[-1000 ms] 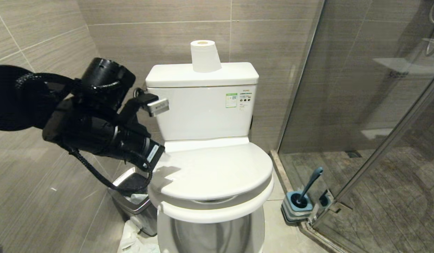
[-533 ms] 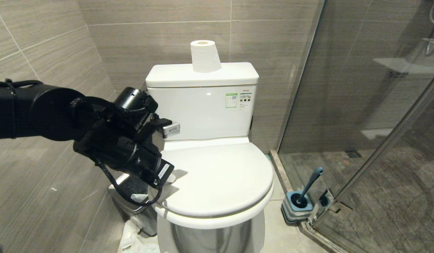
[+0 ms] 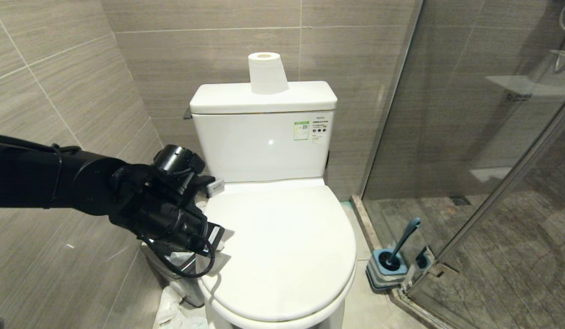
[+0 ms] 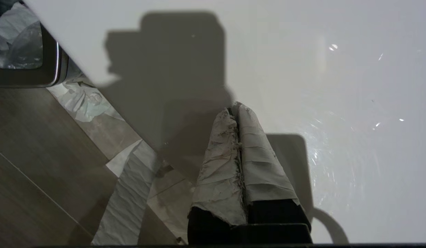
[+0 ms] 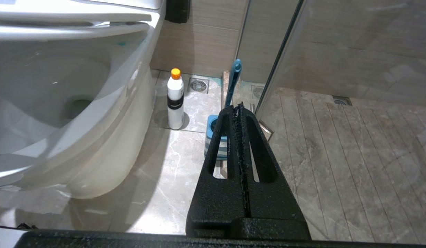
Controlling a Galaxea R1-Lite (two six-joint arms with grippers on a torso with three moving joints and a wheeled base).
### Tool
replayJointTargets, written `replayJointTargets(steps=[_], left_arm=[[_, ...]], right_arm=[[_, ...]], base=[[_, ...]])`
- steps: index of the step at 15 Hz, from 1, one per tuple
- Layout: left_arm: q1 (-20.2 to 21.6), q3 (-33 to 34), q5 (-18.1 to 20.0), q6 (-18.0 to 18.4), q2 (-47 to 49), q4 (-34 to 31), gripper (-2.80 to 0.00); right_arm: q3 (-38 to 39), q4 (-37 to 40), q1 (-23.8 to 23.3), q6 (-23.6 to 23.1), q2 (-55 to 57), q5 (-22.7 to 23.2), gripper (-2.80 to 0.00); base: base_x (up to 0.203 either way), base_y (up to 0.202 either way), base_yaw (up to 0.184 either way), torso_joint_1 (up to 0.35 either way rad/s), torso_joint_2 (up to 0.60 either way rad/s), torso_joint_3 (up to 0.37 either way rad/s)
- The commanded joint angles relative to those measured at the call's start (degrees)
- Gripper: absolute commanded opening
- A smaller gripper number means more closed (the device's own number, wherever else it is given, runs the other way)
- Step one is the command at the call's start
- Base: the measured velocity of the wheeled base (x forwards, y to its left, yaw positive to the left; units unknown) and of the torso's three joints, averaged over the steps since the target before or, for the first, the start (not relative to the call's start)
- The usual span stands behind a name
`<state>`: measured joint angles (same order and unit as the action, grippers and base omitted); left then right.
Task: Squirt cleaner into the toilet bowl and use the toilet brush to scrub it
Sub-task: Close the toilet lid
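The toilet bowl [image 5: 106,137] shows its inside, down to the drain hole, under the partly raised white lid [image 3: 282,246] and seat. My left gripper [image 4: 236,106] is shut and empty, its tape-wrapped fingers pointing down at the lid's left edge [image 3: 218,240]. The toilet brush [image 3: 403,240] stands in its blue holder [image 3: 386,269] on the floor right of the toilet. My right gripper [image 5: 239,106] is shut and empty, parked low, with the brush handle [image 5: 233,79] just beyond it. A white cleaner bottle [image 5: 175,100] with an orange cap stands beside the bowl. A small turquoise smear [image 5: 122,43] shows under the seat.
A chrome-rimmed bin [image 3: 173,262] with a liner stands left of the toilet, crumpled paper [image 3: 173,310] on the floor beside it. A toilet roll [image 3: 266,73] sits on the cistern [image 3: 264,137]. A glass shower partition [image 3: 470,137] closes off the right.
The lid has come down with the seat but is still partly raised. My left arm has sunk along with it, from beside the cistern to the lid's left edge.
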<state>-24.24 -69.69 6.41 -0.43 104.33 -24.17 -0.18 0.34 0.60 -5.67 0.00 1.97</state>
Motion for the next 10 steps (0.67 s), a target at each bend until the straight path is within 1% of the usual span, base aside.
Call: replayJointTargets(steps=[1,4,6,8,10], left_arm=[[0.82,1.76,0.01,-1.89,0.43,1.80,-2.80],[1.64,7.23,-0.99,-4.71,0.91,8.27,-2.80],[1.83,12.42,-2.17,-5.53,1.01,15.21,-2.80],[1.85,17.07,-4.12,-6.13,1.43,22.83,-2.80],[1.79,20.09,-6.04,-6.93,2.67,28.25,-2.80]], right_arm=[[0.01,0.01,0.02,-0.04,0.09,0.05,-2.80],[0.01,0.01,0.02,-0.04,0.09,0.05,-2.80],[0.01,0.01,0.02,-0.04,0.09,0.05,-2.80],[0.01,0.01,0.02,-0.04,0.09,0.05,-2.80],[0.01,0.01,0.02,-0.04,0.09,0.05,-2.80]], base=[[0.000,0.000,0.000,0.000,0.00,0.000],[0.000,0.000,0.000,0.000,0.00,0.000],[0.000,0.000,0.000,0.000,0.00,0.000],[0.000,0.000,0.000,0.000,0.00,0.000],[0.000,0.000,0.000,0.000,0.00,0.000]])
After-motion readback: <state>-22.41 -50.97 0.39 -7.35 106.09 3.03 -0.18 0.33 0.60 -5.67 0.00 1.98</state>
